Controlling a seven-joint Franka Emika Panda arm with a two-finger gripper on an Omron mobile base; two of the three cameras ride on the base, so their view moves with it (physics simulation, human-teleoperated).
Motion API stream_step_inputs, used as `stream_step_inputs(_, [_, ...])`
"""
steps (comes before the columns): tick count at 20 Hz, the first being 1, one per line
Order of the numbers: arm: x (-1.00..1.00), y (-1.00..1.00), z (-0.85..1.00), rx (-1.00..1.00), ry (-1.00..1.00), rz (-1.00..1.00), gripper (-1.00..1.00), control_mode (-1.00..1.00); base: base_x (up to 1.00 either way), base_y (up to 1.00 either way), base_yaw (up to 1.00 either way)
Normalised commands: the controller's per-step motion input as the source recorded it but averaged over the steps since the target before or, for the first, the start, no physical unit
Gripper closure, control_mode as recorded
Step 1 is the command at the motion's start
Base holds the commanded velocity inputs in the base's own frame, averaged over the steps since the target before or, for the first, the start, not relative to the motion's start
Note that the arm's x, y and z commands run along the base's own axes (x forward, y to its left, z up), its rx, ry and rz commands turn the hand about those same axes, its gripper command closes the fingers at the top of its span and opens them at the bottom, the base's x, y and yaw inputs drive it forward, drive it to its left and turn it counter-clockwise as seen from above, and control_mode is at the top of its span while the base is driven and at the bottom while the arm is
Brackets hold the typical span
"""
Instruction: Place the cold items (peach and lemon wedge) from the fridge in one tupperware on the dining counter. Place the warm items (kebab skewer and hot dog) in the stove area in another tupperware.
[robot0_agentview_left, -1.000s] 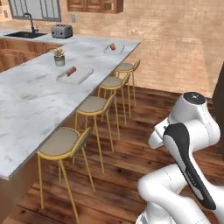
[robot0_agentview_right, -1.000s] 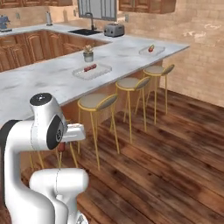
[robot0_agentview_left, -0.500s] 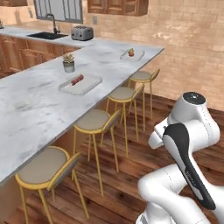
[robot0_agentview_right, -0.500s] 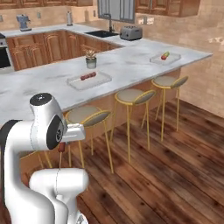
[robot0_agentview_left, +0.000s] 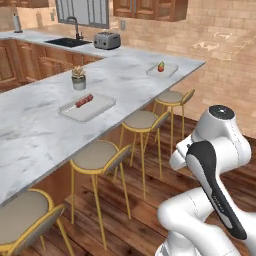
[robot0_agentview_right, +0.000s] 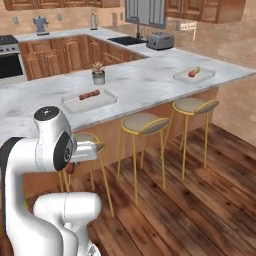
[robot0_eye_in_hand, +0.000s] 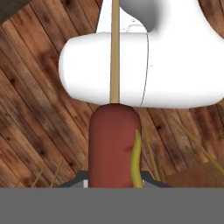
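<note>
In the hand view my gripper (robot0_eye_in_hand: 116, 183) is shut on the hot dog (robot0_eye_in_hand: 111, 144), a brown sausage with a yellow streak on a wooden stick. Its end peeks out below my hand in the right base view, hot dog (robot0_agentview_right: 71, 168). On the dining counter (robot0_agentview_left: 35, 135) a flat clear tupperware (robot0_agentview_left: 102, 106) holds the kebab skewer (robot0_agentview_left: 84, 101). Farther along, near the counter's end, a second tupperware (robot0_agentview_left: 170, 70) holds the peach (robot0_agentview_left: 160, 66) and the lemon wedge (robot0_agentview_right: 197, 70). The arm is folded close to the base, well short of the counter.
Four yellow-legged stools (robot0_agentview_left: 100, 156) line the counter's near side over a wooden floor. A potted plant (robot0_agentview_left: 78, 78) stands behind the skewer tupperware. A toaster (robot0_agentview_left: 107, 40) and a sink (robot0_agentview_left: 70, 41) sit on the back counter, a stove (robot0_agentview_right: 10, 57) far left.
The whole scene has shifted in both base views: the base has moved, bringing the counter and tupperwares closer and more central. The arm keeps the same folded pose.
</note>
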Motion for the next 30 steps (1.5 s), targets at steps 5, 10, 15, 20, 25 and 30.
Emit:
stream_step_inputs(5, [0.00,0.00,0.00,0.00,0.00,0.00,1.00,1.00,0.60,-0.25,0.19])
stream_step_inputs(10, [0.00,0.00,0.00,0.00,0.00,0.00,1.00,1.00,0.71,-0.12,0.25])
stream_step_inputs(15, [0.00,0.00,0.00,0.00,0.00,0.00,1.00,1.00,0.70,-0.23,0.29])
stream_step_inputs(20, [0.00,0.00,0.00,0.00,0.00,0.00,1.00,1.00,0.60,-0.35,0.29])
stream_step_inputs(25, [0.00,0.00,0.00,0.00,0.00,0.00,1.00,1.00,0.59,-0.24,0.25])
stream_step_inputs(30, [0.00,0.00,0.00,0.00,0.00,0.00,1.00,1.00,0.60,-0.06,0.12])
